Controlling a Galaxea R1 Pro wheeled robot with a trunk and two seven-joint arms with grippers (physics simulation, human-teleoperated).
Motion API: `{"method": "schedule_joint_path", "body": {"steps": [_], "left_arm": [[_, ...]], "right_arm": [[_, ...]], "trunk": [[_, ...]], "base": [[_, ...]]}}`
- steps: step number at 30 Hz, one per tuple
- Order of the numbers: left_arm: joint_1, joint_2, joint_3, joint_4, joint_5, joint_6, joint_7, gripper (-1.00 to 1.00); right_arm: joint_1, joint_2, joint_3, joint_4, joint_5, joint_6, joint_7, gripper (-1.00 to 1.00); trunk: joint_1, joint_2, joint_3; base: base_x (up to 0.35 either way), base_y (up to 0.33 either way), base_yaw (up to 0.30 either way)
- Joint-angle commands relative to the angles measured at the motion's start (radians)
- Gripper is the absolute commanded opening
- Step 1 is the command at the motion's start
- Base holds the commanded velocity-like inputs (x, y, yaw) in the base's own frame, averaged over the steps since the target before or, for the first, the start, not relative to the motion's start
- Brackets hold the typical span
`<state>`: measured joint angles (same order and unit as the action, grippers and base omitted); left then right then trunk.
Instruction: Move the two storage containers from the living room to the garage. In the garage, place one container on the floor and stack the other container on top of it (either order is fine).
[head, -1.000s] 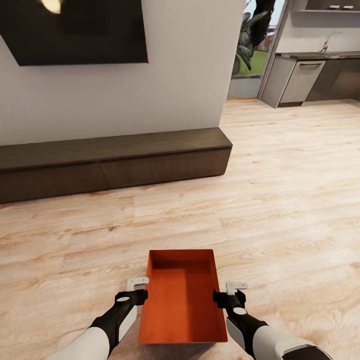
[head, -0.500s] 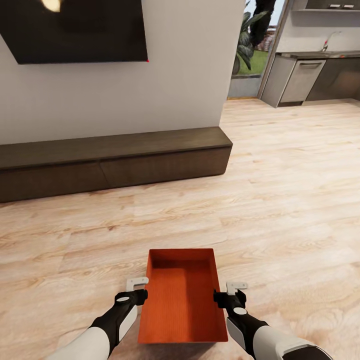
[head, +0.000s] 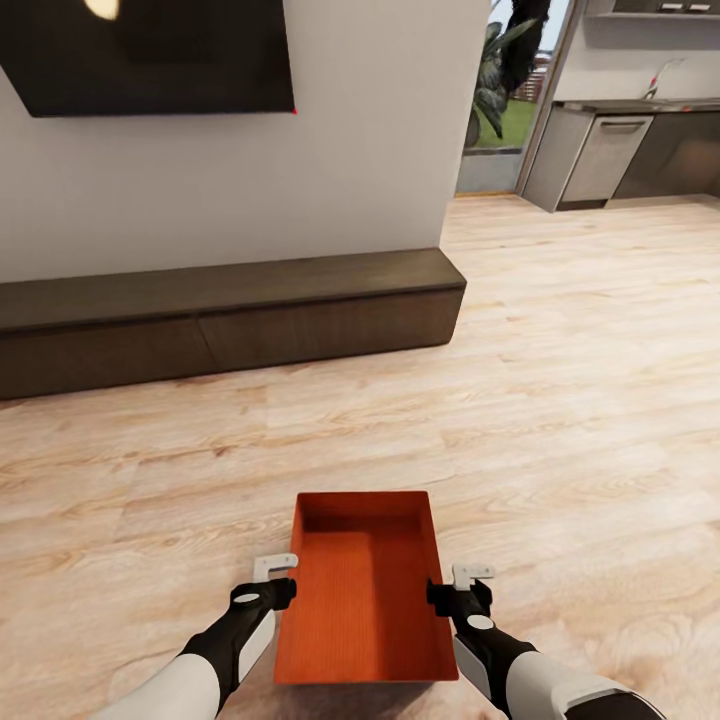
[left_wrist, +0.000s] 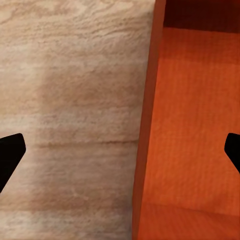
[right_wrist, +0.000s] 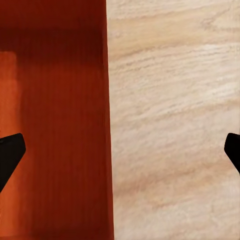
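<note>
An orange-red bin (head: 362, 590), open at the top with thin straight walls and a flat ribbed bottom, stands in front of the robot on a light wood plank floor (head: 560, 400), its long sides running away from the robot. Nothing lies inside it; its bottom is bare. The left gripper (head: 277, 580) sits at the bin's left long wall and the right gripper (head: 452, 588) at its right long wall, each about halfway along that side. In the left wrist view the bin wall (left_wrist: 145, 130) passes between the two dark fingertips, one fingertip (left_wrist: 10, 155) over the floor outside the bin and the other over the bin's bottom; the fingers stand wide apart and neither fingertip touches the wall. The right wrist view shows the same: the wall (right_wrist: 107, 125) runs between the spread fingertips, one fingertip (right_wrist: 10, 152) inside the bin and one outside, with clear gaps on both sides. So both claws are spread, straddling the walls rather than pinching them. Beyond the bin a long dark low cabinet (head: 230, 320) stands against a white wall (head: 370, 130), with a black screen (head: 150, 55) mounted above it. Past the wall's right end are a glass door with plants outside (head: 500, 90) and grey kitchen units (head: 620, 150).
</note>
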<state>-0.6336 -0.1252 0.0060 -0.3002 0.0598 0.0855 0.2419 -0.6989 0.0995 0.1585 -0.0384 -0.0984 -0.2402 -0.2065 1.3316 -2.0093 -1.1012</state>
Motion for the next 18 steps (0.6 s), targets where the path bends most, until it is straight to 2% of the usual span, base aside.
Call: {"method": "schedule_joint_path", "body": {"steps": [1,18], "left_arm": [[0.0,0.0,0.0,-0.003,0.006,0.005,0.002,1.0],[0.0,0.0,0.0,-0.005,0.006,0.005,0.001,1.0]], "right_arm": [[-0.001,0.001,0.009,0.001,-0.01,-0.004,-0.001,1.0],[-0.001,0.002,0.009,0.002,-0.011,-0.005,0.001,1.0]], "trunk": [[0.004,-0.008,-0.004],[0.069,-0.127,-0.057]], "base": [[0.0,0.0,0.0],[0.0,0.0,0.0]]}}
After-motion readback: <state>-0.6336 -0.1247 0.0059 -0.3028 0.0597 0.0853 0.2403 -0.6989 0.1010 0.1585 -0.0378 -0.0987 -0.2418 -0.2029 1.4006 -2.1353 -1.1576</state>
